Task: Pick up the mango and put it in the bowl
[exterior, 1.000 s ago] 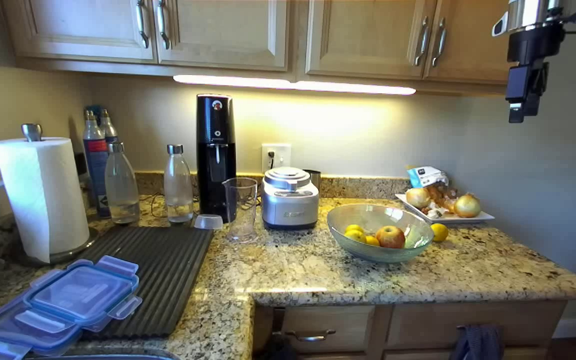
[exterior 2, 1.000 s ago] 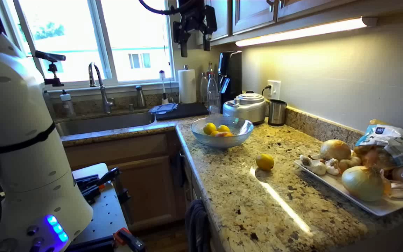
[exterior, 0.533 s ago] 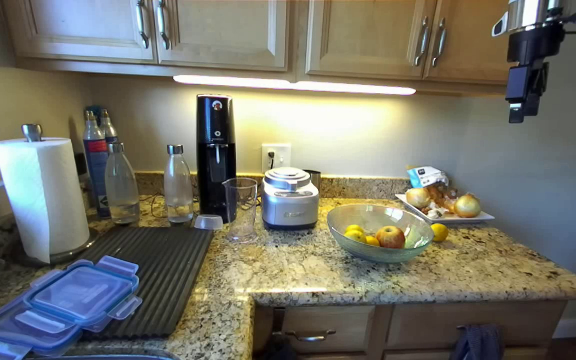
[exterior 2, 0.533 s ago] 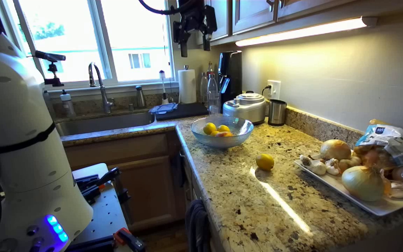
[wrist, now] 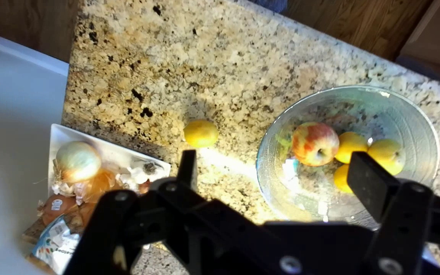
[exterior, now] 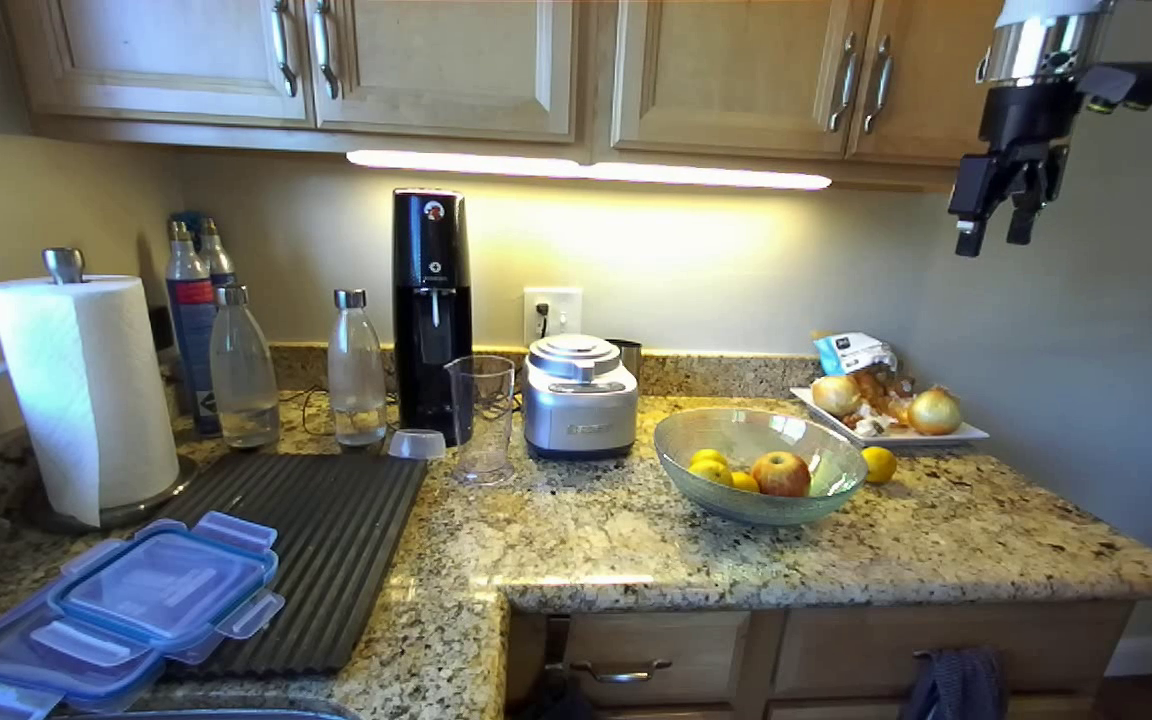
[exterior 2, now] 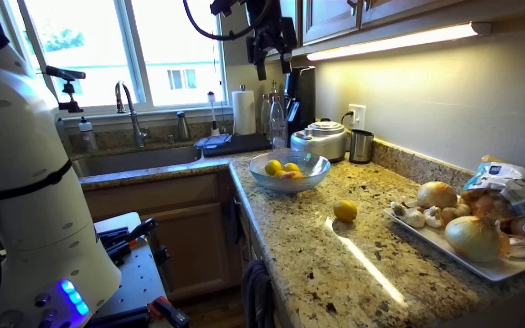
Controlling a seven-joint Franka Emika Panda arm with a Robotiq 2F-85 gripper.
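A small yellow fruit, the only one lying loose on the counter, shows in both exterior views and in the wrist view. It looks more like a lemon than a mango. The clear glass bowl stands beside it and holds a red-yellow apple and several yellow fruits. My gripper hangs high above the counter, open and empty, jaws pointing down and wide apart. It touches nothing.
A white plate with onions and garlic, and a bag, stand near the loose fruit. A silver appliance and a clear pitcher stand beyond the bowl. Cabinets hang above. The counter's front edge runs below the bowl.
My gripper has shifted toward the bowl side and turned, so both fingers now show apart in an exterior view. It stays open. The fruit and bowl have not moved.
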